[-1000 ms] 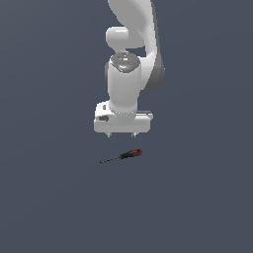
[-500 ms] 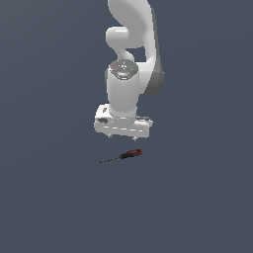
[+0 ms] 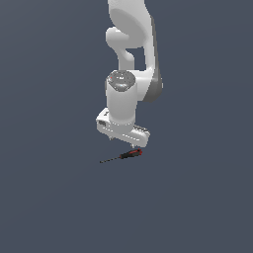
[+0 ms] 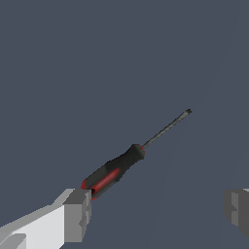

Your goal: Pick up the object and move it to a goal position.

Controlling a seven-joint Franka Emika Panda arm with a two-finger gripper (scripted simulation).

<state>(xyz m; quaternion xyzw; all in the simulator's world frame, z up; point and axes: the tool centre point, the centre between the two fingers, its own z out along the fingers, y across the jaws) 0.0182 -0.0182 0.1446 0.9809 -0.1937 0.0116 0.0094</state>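
Observation:
The tiny screwdriver point(image 3: 124, 155) lies flat on the dark grey floor, its red-and-black handle toward the exterior view's right and its thin dark shaft toward the left. In the wrist view the screwdriver point(image 4: 116, 168) lies diagonally, handle end close to one finger. My white gripper point(image 3: 122, 142) hangs just above it, pointing down, over the handle end. The gripper point(image 4: 158, 209) is open and empty; one fingertip point(image 4: 78, 214) sits by the handle's end, the other fingertip point(image 4: 237, 209) is far off to the side. No goal marker shows.
The plain dark grey floor point(image 3: 197, 197) runs in all directions. The white arm point(image 3: 131, 59) rises above the gripper. No other objects or edges show.
The arm has turned and lowered: the gripper has come down toward the screwdriver and rotated, so its finger line now tilts. The screwdriver has not moved.

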